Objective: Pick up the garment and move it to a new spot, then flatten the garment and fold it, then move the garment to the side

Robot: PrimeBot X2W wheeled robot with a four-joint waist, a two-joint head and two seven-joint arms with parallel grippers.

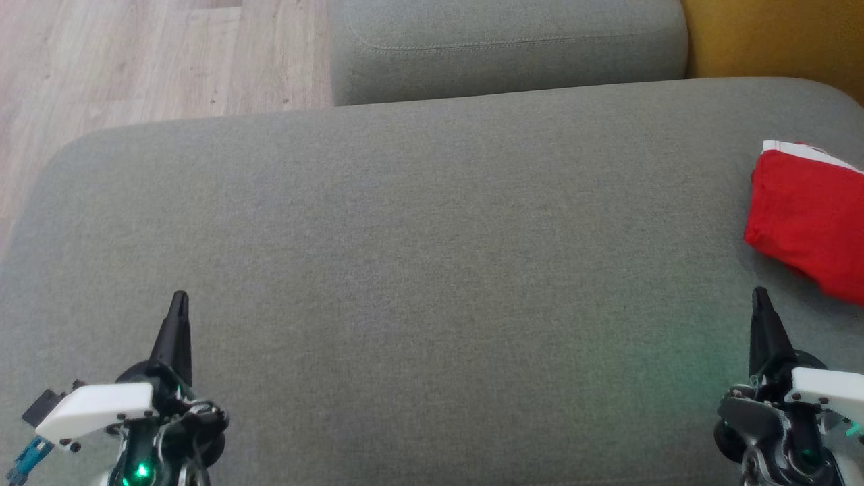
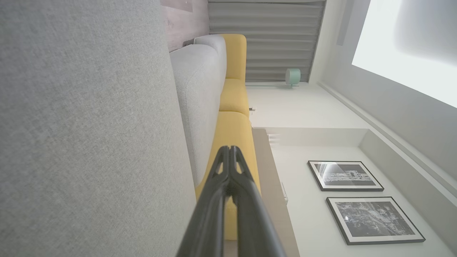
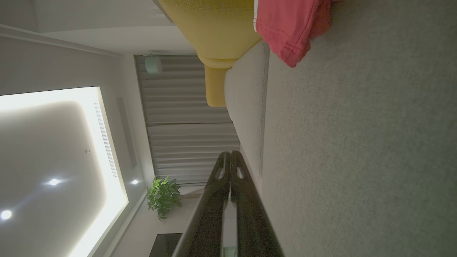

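The red garment (image 1: 810,216) is seen bunched at the right edge of the grey sofa cushion (image 1: 418,270), just ahead of the right gripper (image 1: 761,297). The left gripper (image 1: 179,300) is well apart from it. Both grippers are closed and empty. A right-arm reach is judged shortest.

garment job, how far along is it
Looks done, or nearly: the red garment lies as a compact bundle at the right edge of the grey cushion, which fits folded and moved aside, though part runs out of frame. In hand: nothing; the left gripper and right gripper are both shut and empty, clear of the cloth. Left: probably nothing, unless the fold needs tidying.
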